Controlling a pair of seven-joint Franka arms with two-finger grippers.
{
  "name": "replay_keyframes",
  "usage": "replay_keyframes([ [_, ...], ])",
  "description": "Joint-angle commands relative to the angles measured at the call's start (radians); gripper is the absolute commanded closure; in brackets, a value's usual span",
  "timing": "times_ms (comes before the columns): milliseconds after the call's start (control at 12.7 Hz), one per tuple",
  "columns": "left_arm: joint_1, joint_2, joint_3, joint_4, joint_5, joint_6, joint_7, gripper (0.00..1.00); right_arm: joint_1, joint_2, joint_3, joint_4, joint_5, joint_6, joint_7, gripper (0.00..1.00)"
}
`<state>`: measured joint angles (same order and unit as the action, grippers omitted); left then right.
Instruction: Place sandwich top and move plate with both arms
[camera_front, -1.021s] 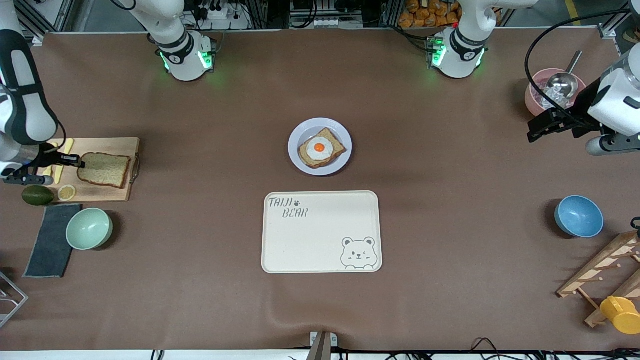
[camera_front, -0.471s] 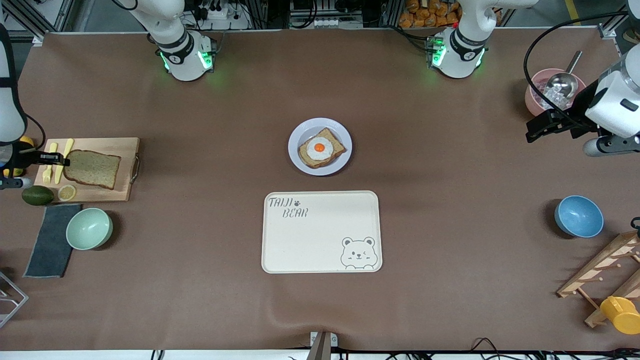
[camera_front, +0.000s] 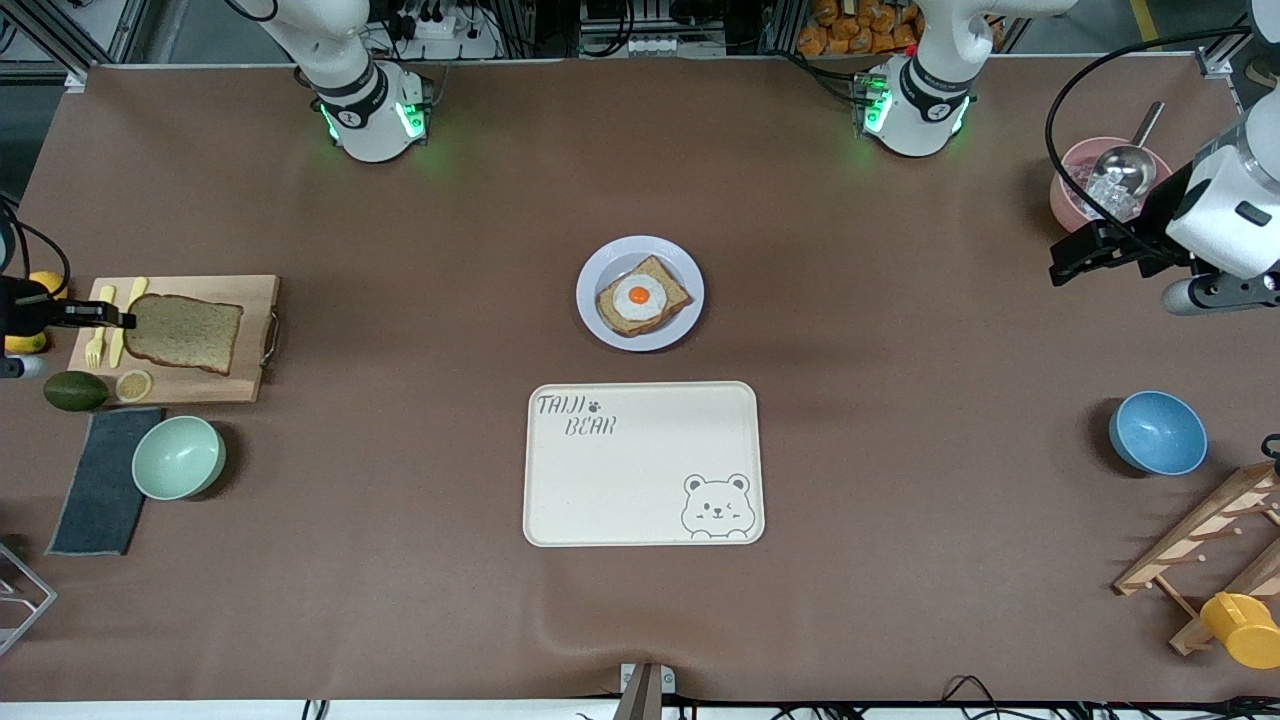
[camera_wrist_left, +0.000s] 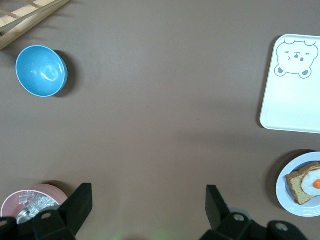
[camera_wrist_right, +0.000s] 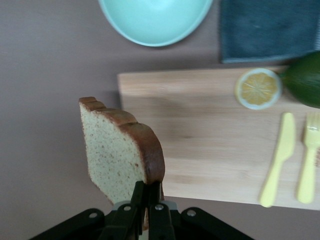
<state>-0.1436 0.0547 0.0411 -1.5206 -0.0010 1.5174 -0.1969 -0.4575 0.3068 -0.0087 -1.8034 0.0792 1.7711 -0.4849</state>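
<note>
Two arms are at work over a brown table. At the right arm's end, the right gripper (camera_front: 128, 318) is clamped on one edge of the bread slice (camera_front: 183, 333), holding it over the cutting board (camera_front: 250, 335); in the right wrist view the fingers (camera_wrist_right: 155, 212) pinch the slice (camera_wrist_right: 117, 152) by its crust, and it hangs clear above the board (camera_wrist_right: 210, 150). On that board lie a yellow knife (camera_front: 128, 320), a yellow fork (camera_front: 98, 325) and a lemon half (camera_front: 133, 384). An avocado (camera_front: 75, 390) sits just beside the board, and nearer the front camera are a grey cloth (camera_front: 100, 480) and a mint bowl (camera_front: 178, 457).

At the table's middle, the plate (camera_front: 640, 293) holds a second slice with a fried egg (camera_front: 639, 296) on top. A cream tray (camera_front: 643, 463) printed with a bear lies near the plate, nearer the front camera, the two apart.

Toward the left arm's end, the left gripper (camera_front: 1075, 255) hangs in the air with its jaws spread wide and nothing between them, over the table beside a pink bowl (camera_front: 1070, 195) that holds a metal scoop (camera_front: 1125, 160). A blue bowl (camera_front: 1157, 432) stands nearer the front camera, and nearer again are a wooden rack (camera_front: 1200, 545) and a yellow cup (camera_front: 1243, 628).
</note>
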Motion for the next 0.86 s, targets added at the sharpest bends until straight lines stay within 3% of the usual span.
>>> replay_keyframes([
  [0, 0.004, -0.007, 0.000, -0.019, -0.046, 0.020, -0.004, 0.00, 0.060, -0.008, -0.004, 0.029, 0.071, -0.079, -0.030, 1.00],
  [236, 0.009, -0.007, 0.002, -0.032, -0.062, 0.027, -0.007, 0.00, 0.169, -0.005, -0.004, 0.035, 0.140, -0.102, -0.047, 1.00],
  [785, 0.010, -0.009, 0.002, -0.058, -0.062, 0.030, -0.009, 0.00, 0.440, 0.053, -0.005, 0.021, 0.433, -0.102, -0.029, 1.00],
])
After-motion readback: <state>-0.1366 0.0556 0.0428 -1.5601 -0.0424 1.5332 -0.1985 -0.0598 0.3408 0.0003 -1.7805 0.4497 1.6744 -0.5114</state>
